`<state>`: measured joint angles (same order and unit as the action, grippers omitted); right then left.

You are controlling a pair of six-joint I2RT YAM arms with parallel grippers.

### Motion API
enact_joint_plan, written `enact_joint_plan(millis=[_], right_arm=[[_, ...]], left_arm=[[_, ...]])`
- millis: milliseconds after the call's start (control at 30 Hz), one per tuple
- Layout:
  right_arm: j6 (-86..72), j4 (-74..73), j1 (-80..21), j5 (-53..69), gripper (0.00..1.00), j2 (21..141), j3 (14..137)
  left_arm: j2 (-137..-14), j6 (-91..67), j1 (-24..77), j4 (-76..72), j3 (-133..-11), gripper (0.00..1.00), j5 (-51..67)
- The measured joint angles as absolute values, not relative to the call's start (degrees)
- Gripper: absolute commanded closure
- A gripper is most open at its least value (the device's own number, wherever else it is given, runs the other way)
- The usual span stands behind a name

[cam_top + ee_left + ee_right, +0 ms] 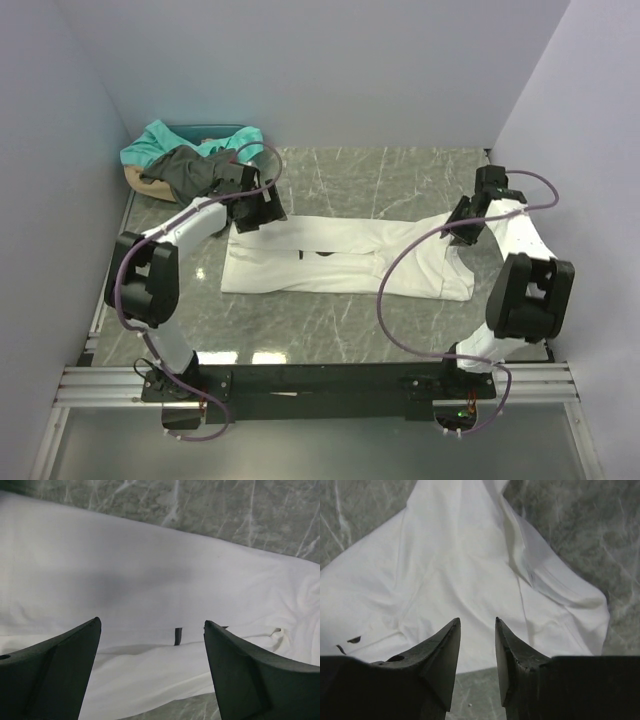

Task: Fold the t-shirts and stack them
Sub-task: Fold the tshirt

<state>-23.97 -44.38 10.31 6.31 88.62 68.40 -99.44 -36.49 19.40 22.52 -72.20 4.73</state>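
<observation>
Plainly, what mattered for you was how the large white cotton t-shirt [340, 258] lay. Folded into a long band, it ran crosswise on the grey marble counter [330, 330], with one end under each arm. In the far left corner the crumpled teal t-shirt [160, 140] and the dark grey t-shirt [185, 172] sat heaped, close to the band's left end. Your left fingers [60, 670] were spread wide and empty over the band's left end, with cloth directly beneath them. Your right fingers [440, 660] were parted by a narrow gap and gripped nothing, poised over the rumpled right end. Each arm was near its own end, neither clearly nearer.
</observation>
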Motion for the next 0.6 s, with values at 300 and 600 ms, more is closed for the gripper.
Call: enact_joint_plan(millis=[300,600], right_arm=[[-24.8,-40.1,10.3,7.1,0.61,103.4,76.5],[-24.9,-39.4,11.0,1.4,0.62,111.3,88.5]], left_arm=[[-105.1,-35.6,17.4,17.6,-71.2,0.10,5.8],[-108.1,-35.7,14.2,16.4,-71.3,0.10,5.1]])
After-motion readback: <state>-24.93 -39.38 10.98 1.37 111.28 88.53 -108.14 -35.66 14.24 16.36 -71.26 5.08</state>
